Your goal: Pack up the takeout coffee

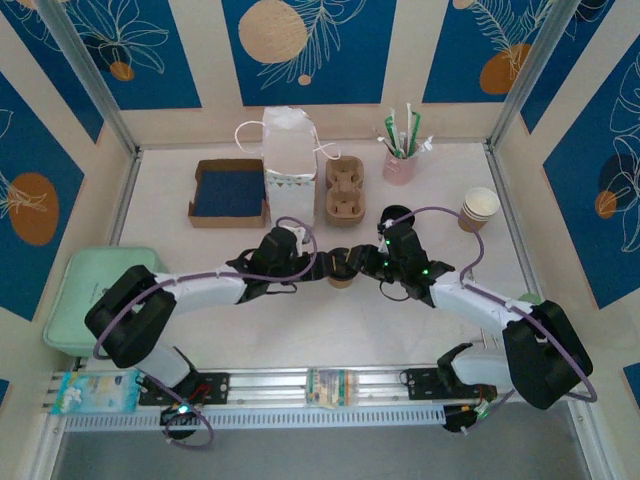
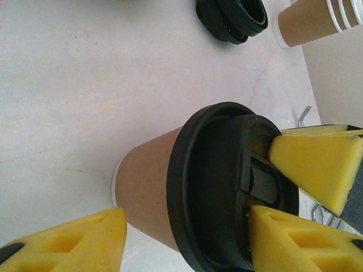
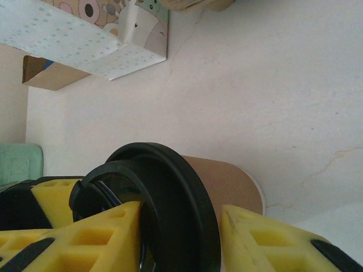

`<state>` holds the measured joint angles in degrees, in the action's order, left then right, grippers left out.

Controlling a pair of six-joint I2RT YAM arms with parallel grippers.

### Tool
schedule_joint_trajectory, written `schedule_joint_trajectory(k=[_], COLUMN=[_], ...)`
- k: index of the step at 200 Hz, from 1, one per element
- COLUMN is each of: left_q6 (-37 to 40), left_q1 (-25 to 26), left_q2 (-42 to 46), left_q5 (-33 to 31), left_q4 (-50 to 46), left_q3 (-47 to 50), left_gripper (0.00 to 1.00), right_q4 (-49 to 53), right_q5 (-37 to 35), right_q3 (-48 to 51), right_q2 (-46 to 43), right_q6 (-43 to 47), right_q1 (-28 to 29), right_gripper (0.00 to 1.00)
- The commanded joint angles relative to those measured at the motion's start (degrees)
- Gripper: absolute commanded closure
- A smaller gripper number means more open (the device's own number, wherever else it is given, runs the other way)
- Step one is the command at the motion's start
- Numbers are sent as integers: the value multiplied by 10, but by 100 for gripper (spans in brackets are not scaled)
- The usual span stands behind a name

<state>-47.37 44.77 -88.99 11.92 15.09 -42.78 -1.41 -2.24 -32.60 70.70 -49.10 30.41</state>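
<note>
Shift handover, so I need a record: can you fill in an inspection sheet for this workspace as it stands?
Surface: white table, no spills seen.
Job's things: takeout coffee, lidded, upright mid-table; white paper bag upright at the back.
Clutter: cardboard tray, cup carrier, pink cup of straws, cup stack, loose black lids.
Claws: left claw and right claw straddle the coffee from either side; grip unconfirmed.
Cables: purple cables loop off both arms above the table.
Surroundings: blue patterned walls; green bin at left.

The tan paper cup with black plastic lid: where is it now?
The cup stands mid-table in the top view, between the left gripper and right gripper, near the brown pulp cup carrier.
</note>
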Motion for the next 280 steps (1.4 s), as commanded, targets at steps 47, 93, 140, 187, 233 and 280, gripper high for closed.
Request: schedule_joint_trajectory(k=[47, 93, 140, 187, 233, 280], left_q6=[52, 65, 68, 65, 52, 50], left_q1=[-17, -25, -34, -41, -44, -63], left_q2=[-56, -71, -72, -61, -22, 47], left_q5=[-15, 0, 11, 29, 45, 28], left_q4=[-157, -171, -178, -182, -182, -212], left_q3=[-56, -99, -130, -158, -183, -177], left_gripper=[40, 38, 33, 17, 10, 8], right_q4=[202, 227, 265, 317, 368, 441], right_q5=[-21, -21, -33, -59, -79, -102], right_q3=[7, -22, -63, -117, -180, -273], right_q2=[16, 6, -4, -3, -6, 13], right_q6=[28, 37, 54, 77, 95, 94], right_q1=[8, 7, 6, 4, 7, 29], right_gripper=[53, 48, 41, 28, 18, 1])
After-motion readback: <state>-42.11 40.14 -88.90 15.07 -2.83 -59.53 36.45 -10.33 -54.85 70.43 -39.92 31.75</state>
